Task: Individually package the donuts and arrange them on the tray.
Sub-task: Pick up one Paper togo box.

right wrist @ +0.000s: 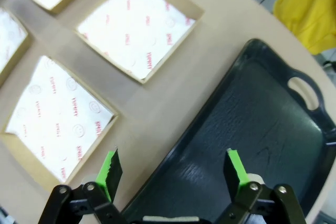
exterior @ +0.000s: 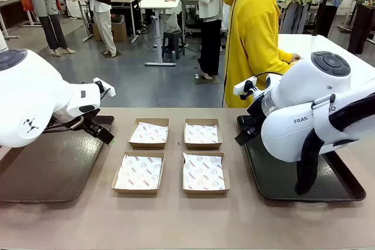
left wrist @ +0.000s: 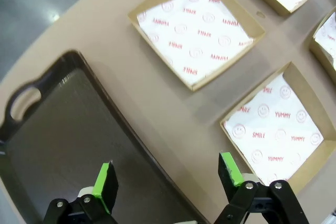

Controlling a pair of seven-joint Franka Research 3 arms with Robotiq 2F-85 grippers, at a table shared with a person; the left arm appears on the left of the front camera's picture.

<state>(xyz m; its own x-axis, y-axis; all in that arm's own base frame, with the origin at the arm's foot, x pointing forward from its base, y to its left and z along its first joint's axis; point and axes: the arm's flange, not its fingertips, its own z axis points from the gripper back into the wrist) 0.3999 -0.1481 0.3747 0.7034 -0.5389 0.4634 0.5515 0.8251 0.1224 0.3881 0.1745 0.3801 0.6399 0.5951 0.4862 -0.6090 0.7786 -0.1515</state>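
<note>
Table [exterior: 176, 226] space between the 2 arms holds 4 shallow cardboard boxes in a 2-by-2 block: the far-left box [exterior: 148, 145], the far-right box [exterior: 203, 146], the near-left box [exterior: 137, 191] and the near-right box [exterior: 205, 192]. We see each one lined with a white paper sheet [left wrist: 273, 129] printed in red with smiley faces and the words SMILE and YUMMY.

A dark tray lies flat on each side of the block. The left tray [exterior: 47, 174] sits under the left arm and the right tray [exterior: 281, 185] under the right arm, each just beside the boxes but not touching them.

We find the left gripper [exterior: 104, 134] hovering above the inner edge of the left tray, near the far-left box. In its wrist view the left gripper [left wrist: 169, 174] has its fingers spread wide with nothing between them; 1 green pad hangs over the tray, the other over the rim of a box.

The right gripper [exterior: 245, 136] hangs over the inner edge of the right tray. From its wrist camera the right gripper [right wrist: 173, 169] is likewise spread wide and holds nothing, 1 pad above the tray surface, the other above the table beside a box.

A person in a yellow hoodie [exterior: 252, 39] stands at the far side.
</note>
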